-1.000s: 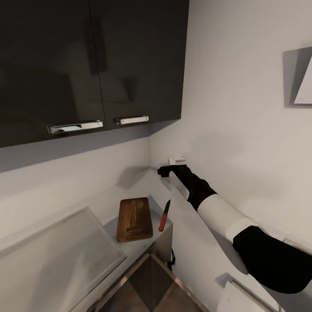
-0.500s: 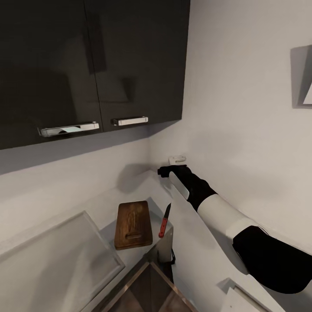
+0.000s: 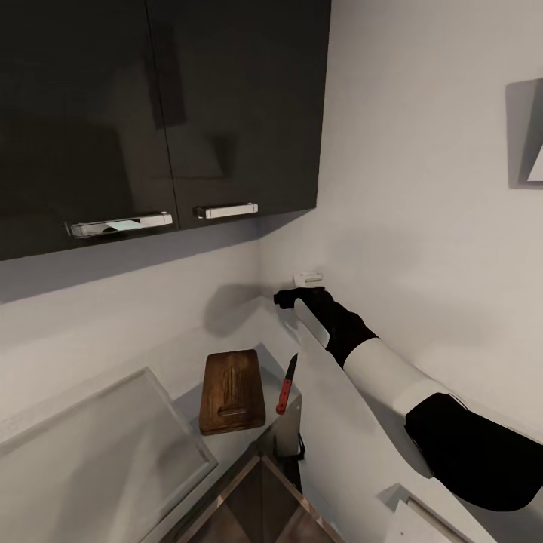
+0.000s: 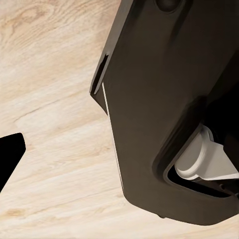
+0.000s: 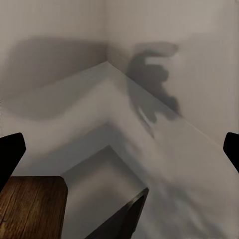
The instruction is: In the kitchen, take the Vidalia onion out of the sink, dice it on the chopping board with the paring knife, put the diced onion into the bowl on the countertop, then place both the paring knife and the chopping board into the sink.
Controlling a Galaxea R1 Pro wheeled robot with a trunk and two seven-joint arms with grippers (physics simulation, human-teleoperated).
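1. Against the head view of a second ago, the whole picture has shifted a little, so the camera has moved, not the things; over the last half second it is unchanged, and the robot looks to have settled in front of the corner of the kitchen.
2. The rectangular brown wooden chopping board with its slot-shaped handle hole lies flat on the smooth grey surface, under the dark glossy wall cabinets.
3. The small paring knife, dark blade and dark red handle, lies just beside the board on the robot's right, apart from it, blade pointing toward the back wall.
4. The right arm reaches over the surface toward the wall corner, its gripper above and beyond the knife, holding nothing.
5. In the right wrist view the two dark fingers sit at opposite edges, so they are spread wide, with a corner of the board below.
6. The left wrist view shows pale wood grain and the robot's own dark body; whether the left fingers are spread or pressed together cannot be told.
7. Judged from this, the board and knife are located, but the onion has yet to be fetched from the sink.
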